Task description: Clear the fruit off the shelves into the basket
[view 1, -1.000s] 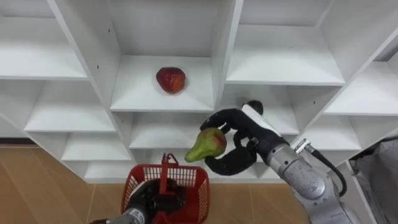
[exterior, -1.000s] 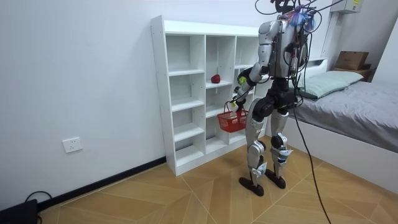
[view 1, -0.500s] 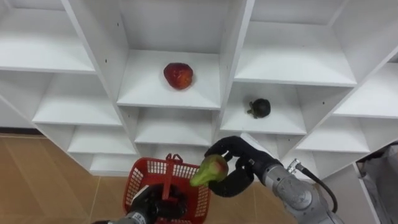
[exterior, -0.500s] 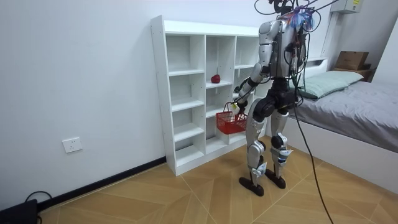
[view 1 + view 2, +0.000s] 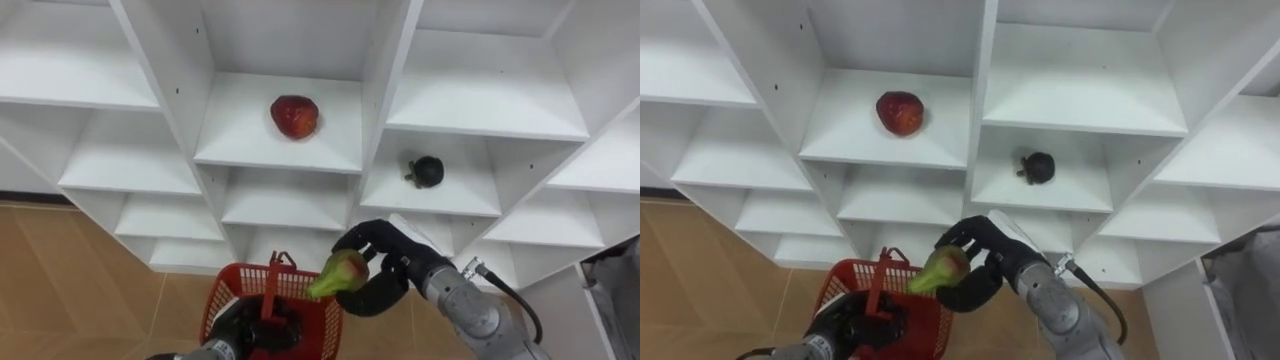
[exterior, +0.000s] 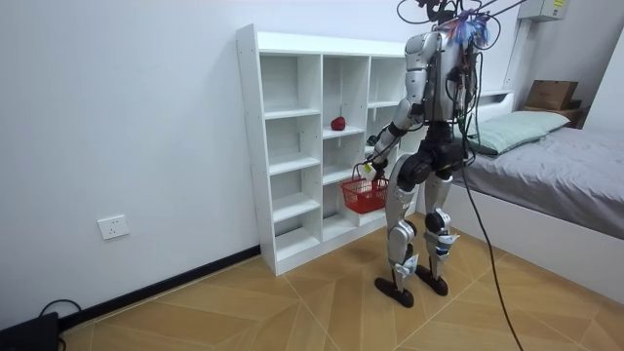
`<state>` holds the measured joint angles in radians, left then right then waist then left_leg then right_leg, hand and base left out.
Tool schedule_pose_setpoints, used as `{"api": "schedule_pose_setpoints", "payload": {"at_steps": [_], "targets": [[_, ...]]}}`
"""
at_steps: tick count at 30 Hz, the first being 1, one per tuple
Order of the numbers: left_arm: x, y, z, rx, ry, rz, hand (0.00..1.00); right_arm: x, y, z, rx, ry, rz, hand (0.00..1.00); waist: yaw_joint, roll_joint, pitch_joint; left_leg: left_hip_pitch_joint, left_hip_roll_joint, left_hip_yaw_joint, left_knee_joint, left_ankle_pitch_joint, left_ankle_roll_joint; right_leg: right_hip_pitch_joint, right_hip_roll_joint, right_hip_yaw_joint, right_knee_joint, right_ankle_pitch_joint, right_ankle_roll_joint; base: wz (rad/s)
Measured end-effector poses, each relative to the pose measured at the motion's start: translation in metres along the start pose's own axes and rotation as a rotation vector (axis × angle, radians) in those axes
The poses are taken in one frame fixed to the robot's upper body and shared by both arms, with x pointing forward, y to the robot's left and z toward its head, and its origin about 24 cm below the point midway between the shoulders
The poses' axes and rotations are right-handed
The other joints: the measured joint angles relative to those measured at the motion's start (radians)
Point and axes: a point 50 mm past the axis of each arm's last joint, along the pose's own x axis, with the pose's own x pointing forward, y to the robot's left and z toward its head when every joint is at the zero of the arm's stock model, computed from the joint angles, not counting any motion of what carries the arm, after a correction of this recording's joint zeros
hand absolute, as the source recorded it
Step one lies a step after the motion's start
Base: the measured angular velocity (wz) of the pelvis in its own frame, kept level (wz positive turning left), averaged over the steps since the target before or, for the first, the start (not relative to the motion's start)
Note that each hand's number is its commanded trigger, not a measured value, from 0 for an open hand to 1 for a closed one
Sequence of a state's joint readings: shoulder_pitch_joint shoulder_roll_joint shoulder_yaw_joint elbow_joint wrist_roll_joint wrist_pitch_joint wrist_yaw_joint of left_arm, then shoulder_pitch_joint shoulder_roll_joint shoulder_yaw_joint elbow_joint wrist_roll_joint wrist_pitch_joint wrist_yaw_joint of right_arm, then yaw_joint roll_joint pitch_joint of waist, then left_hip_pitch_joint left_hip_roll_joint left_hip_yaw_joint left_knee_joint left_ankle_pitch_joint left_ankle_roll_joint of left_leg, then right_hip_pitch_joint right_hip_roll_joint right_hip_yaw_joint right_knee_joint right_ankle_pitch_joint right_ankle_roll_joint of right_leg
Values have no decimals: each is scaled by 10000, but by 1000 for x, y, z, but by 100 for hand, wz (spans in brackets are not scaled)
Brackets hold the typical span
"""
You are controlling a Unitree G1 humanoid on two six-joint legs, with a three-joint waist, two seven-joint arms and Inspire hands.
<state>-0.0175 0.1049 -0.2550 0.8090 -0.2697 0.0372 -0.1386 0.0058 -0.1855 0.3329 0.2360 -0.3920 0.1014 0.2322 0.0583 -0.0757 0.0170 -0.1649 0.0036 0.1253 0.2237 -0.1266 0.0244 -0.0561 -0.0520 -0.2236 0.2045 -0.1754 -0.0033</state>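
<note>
My right hand (image 5: 385, 268) (image 5: 985, 262) is shut on a green pear (image 5: 338, 276) (image 5: 940, 271), held just above the right rim of the red basket (image 5: 315, 305) (image 5: 928, 320). My left hand (image 5: 252, 326) (image 5: 855, 325) is shut on the basket's red handle (image 5: 270, 285) at the bottom of the view. A red apple (image 5: 295, 116) (image 5: 899, 112) lies on a middle shelf of the white closet (image 5: 375, 80). A dark round fruit (image 5: 427, 171) (image 5: 1038, 166) sits in the compartment to its lower right. In the room view I stand facing the closet (image 6: 292, 146), basket (image 6: 366, 193) in front of me.
White upright dividers (image 5: 170, 100) flank the apple's compartment. Wooden floor (image 5: 70, 280) lies below the closet. A bed (image 6: 556, 166) stands at the room view's right, to my right.
My right hand has brought the pear down and away from the shelf to the basket's rim. The dark fruit it hid a second ago now shows. The eye view has shifted slightly.
</note>
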Motion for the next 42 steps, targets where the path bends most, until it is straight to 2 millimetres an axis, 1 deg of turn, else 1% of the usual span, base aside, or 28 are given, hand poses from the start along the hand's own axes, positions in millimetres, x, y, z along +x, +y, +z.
{"api": "schedule_pose_setpoints", "payload": {"at_steps": [7,15,17,27,30,34,38,42], "targets": [[1,-1,3,-25,-79,-12,100,1,0,-1,-74,72,2,100,2,-42,23,-14,-6,1,-2,0,0,-12,-3,-2,-19,-2,1,0],[3,-4,6,-51,-179,-92,100,4,5,0,109,88,104,100,9,-62,19,-67,-15,8,10,0,0,-13,3,3,-139,-1,-3,0],[3,-5,8,-36,-217,-116,100,5,6,1,-78,121,105,100,16,-61,18,-149,-10,-6,57,-1,1,-41,8,-1,-171,6,-11,5],[6,-7,16,-4,-421,-145,100,14,-1,8,-620,128,-14,100,29,-55,17,-393,1,-155,134,-3,3,-273,4,-135,-5,15,-21,2],[7,-8,17,-10,-445,-164,100,17,-2,14,-614,-10,-158,100,43,-42,21,-410,4,-197,164,-3,4,-276,-3,-188,14,15,-21,1],[7,-9,17,3,-439,-202,100,24,1,16,-463,31,-240,100,43,-23,34,-409,1,-217,177,-2,6,-255,-5,-208,15,18,-24,1],[7,-11,17,63,-415,-264,100,27,10,18,-568,66,-34,100,29,5,53,-394,-13,-229,165,0,8,-228,-11,-235,15,17,-23,1],[7,-12,16,129,-402,-249,100,28,11,20,-855,27,-188,100,18,23,67,-373,-19,-246,159,0,8,-184,-15,-292,7,17,-23,2]]}}
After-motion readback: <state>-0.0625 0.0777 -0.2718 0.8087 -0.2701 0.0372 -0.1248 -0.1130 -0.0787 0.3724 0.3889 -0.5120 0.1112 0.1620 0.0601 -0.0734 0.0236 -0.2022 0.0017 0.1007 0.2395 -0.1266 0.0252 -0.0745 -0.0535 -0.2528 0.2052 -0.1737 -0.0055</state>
